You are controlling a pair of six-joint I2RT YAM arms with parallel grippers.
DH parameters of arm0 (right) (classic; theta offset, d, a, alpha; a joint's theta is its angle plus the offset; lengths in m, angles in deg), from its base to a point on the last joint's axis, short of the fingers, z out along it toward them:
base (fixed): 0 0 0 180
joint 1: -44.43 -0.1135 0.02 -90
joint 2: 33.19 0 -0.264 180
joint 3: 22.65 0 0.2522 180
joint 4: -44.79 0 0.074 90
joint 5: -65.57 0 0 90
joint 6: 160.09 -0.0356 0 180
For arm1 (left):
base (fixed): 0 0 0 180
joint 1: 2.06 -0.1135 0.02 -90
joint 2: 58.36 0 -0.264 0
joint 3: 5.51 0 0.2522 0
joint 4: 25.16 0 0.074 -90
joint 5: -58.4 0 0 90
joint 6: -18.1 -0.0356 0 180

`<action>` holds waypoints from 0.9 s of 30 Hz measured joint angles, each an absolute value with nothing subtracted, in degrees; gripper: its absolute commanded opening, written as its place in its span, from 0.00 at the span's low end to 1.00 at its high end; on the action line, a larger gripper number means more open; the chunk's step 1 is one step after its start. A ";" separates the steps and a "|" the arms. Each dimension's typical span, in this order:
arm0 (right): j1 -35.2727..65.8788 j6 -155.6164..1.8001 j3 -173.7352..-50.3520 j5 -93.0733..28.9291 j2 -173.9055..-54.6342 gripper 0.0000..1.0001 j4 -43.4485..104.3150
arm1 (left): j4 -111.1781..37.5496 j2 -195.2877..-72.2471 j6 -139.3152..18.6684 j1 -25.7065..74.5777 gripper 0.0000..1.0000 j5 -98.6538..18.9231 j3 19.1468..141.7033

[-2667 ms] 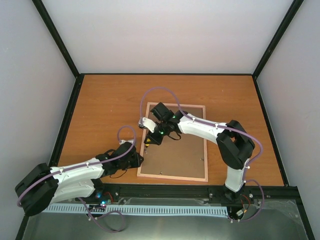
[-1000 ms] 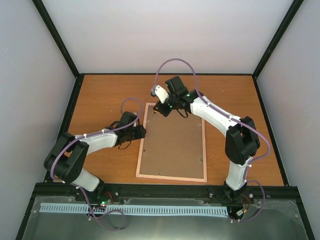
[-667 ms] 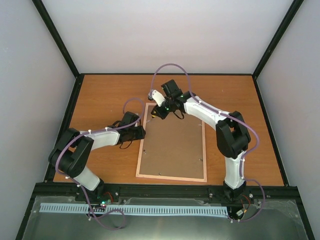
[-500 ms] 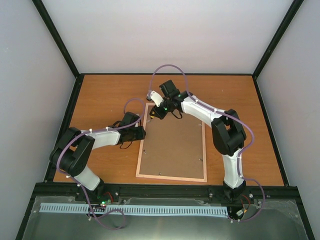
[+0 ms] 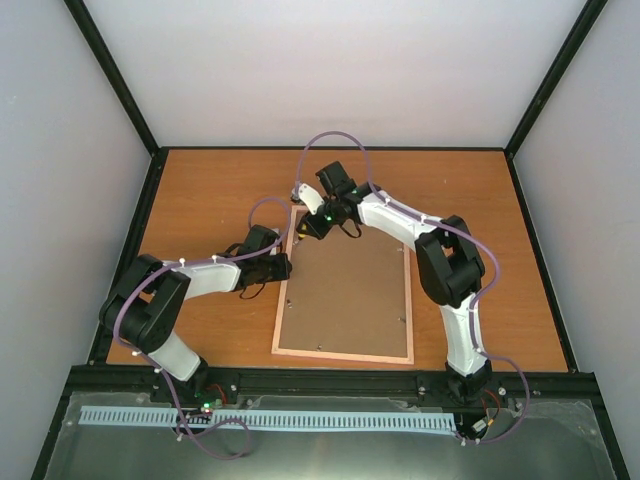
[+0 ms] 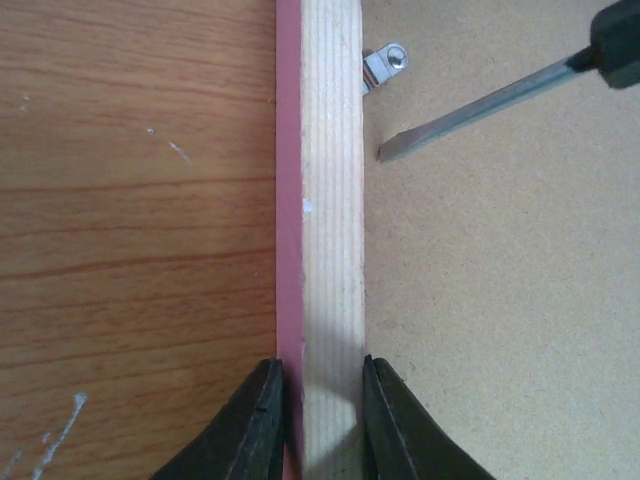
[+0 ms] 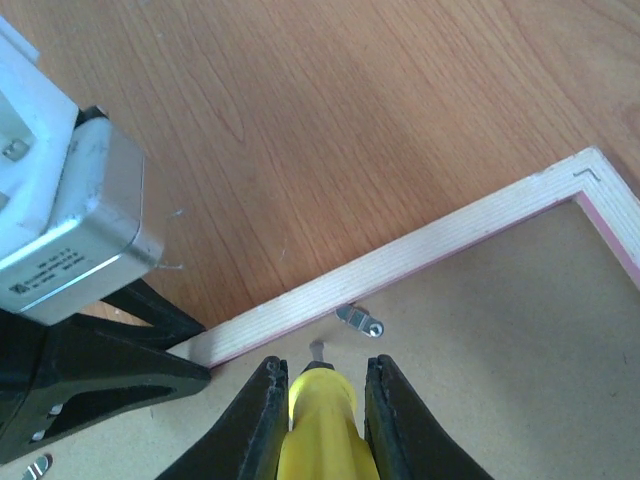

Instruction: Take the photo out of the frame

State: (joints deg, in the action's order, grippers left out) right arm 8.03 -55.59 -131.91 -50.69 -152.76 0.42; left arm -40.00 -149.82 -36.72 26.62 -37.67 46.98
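Observation:
The frame (image 5: 340, 353) lies face down on the table, with its pale wood rail (image 6: 330, 200) and pink edge (image 6: 288, 200) up. The brown backing board (image 5: 350, 290) covers the photo, which is hidden. My left gripper (image 6: 318, 410) is shut across the frame's left rail, one finger on the pink outer side and one on the board side; it also shows in the top view (image 5: 285, 265). My right gripper (image 7: 318, 385) is shut on a yellow-handled screwdriver (image 7: 318, 420) at the frame's far left corner (image 5: 312, 225). The screwdriver tip (image 6: 400, 148) rests on the board just short of a metal clip (image 7: 360, 320).
The same clip (image 6: 382, 66) sits against the rail's inner side. Another clip (image 7: 35, 467) shows lower on the left rail. The left gripper body (image 7: 90, 370) is close beside the right gripper. Grey walls and black posts surround the wooden table (image 5: 200, 190).
The right gripper with the screwdriver went from the board's left middle to the far left corner. The left gripper moved up from the near left corner onto the left rail. Both barely moved in the last half second.

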 measured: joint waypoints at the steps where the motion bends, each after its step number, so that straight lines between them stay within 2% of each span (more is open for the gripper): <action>1: 8.03 -55.61 -131.94 -50.63 -153.06 0.03 0.51 | -39.98 -149.82 -36.75 26.62 0.13 -37.67 46.98; 15: 8.03 -56.47 -132.39 -48.55 -153.61 0.03 2.21 | -38.38 -149.80 -36.77 26.65 0.01 -37.87 46.23; 27: 7.94 -59.37 -132.42 -45.36 -153.61 0.03 3.70 | -36.68 -149.80 -36.77 26.65 0.01 -37.76 45.55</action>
State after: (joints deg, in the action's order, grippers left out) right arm 7.94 -59.37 -132.42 -45.36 -153.61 3.70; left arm -36.68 -149.80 -36.77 26.65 -37.76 45.55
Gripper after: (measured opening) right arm 0.146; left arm 0.202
